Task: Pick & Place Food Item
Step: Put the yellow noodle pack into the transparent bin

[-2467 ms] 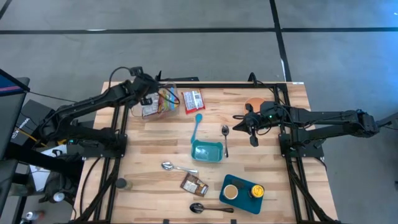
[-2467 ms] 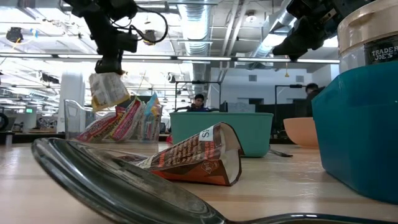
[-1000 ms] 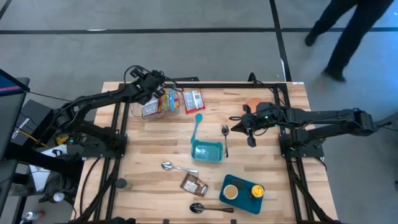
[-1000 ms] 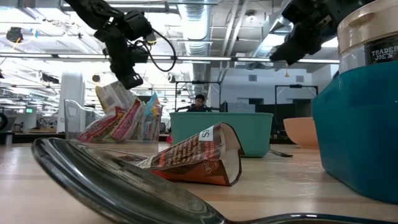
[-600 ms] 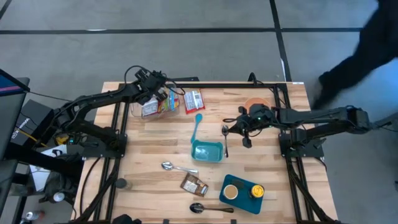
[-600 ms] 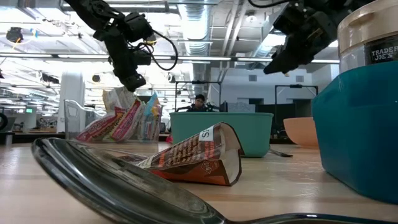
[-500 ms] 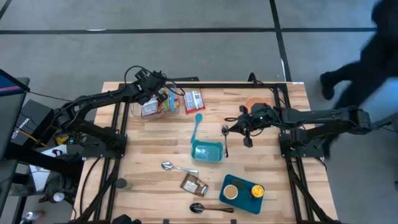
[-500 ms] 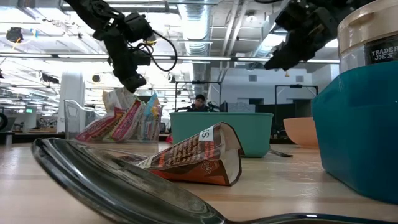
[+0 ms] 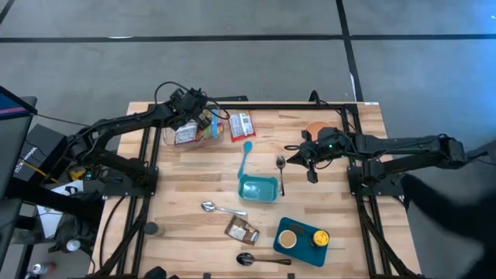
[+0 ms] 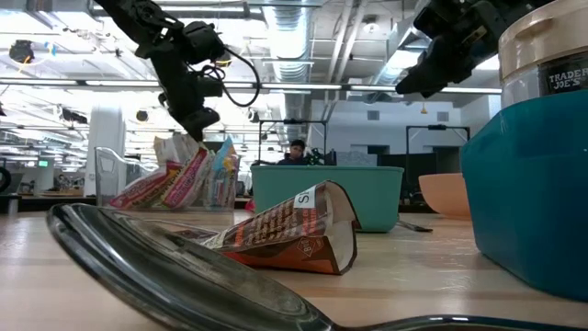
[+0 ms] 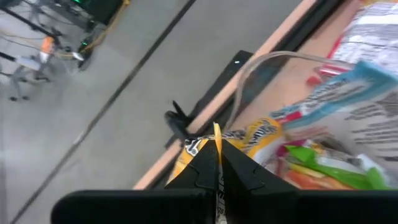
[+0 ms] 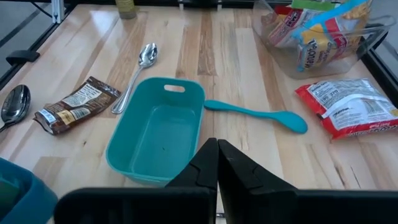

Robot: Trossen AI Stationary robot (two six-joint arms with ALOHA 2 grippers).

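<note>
Left tool [image 9: 198, 118] is clenched on a yellow snack packet [image 11: 249, 138], held above the clear bin [image 9: 191, 132]; the packet's long axis slants downward from the tool tip into the bin. Right tool [image 9: 311, 177] is clenched empty, above the worktop [image 9: 186, 186], beside the spoon [image 9: 280, 172].

A wooden table [image 9: 186, 167] holds a teal tub [image 9: 257, 188] at its middle, with a teal spoon [image 9: 246, 156] just beyond it. A metal spoon [image 9: 280, 172] lies right of the tub, another [image 9: 216, 207] to its near left, a third [image 9: 260, 260] at the near edge. An orange bowl [image 9: 318, 129] sits far right.
</note>
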